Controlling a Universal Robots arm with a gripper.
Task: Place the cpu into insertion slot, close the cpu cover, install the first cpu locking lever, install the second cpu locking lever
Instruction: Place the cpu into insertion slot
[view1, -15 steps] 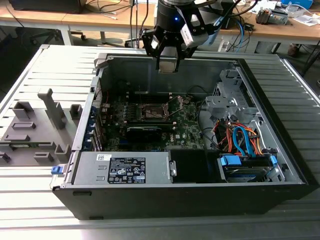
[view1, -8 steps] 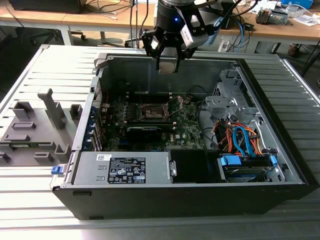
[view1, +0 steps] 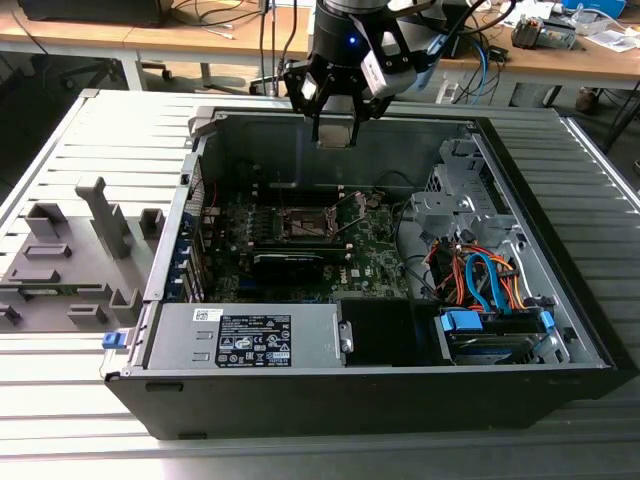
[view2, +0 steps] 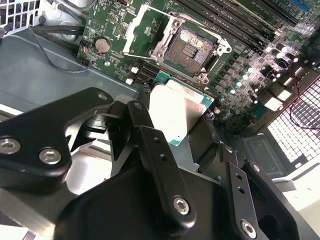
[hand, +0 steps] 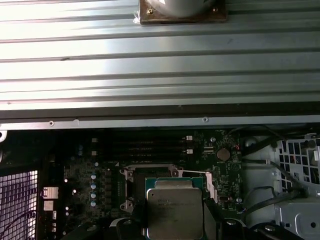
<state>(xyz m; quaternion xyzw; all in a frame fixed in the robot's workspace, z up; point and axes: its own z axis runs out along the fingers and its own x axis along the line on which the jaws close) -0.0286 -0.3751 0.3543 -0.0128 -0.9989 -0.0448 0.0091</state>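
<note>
1. Here, the black multi-link gripper (view1: 335, 128) on the arm hangs over the rear wall of the open black metal desktop computer case (view1: 400, 400), well above its floor.
2. The jaws are clamped on the small flat square cpu (view2: 180, 107), pale silver-grey on top with a green edge. The black fingers (view2: 150, 145) press on two opposite edges. In the first wrist view the cpu (hand: 175, 210) sits level between them.
3. The cpu is held in the air, clear of the green motherboard (view1: 370, 260) and not seated.
4. The insertion slot (view2: 190, 49), a square dark socket recess with a silvery metal rim, lies bare with its contact field exposed. In the exterior view the insertion slot (view1: 305, 222) sits near the middle of the board, below and in front of the gripper.
5. The cpu cover (view2: 136, 27), a thin silvery metal frame plate, stands tipped up off the socket at the side nearer the round silver coin cell (view2: 102, 45).
6. Orange and blue cables (view1: 480, 275) are bundled in the case toward the exterior view's right.
7. The case rests on a grey ribbed metal table (view1: 60, 130). Grey plastic fixture blocks (view1: 100, 215) stand on it at the exterior view's left.
</note>
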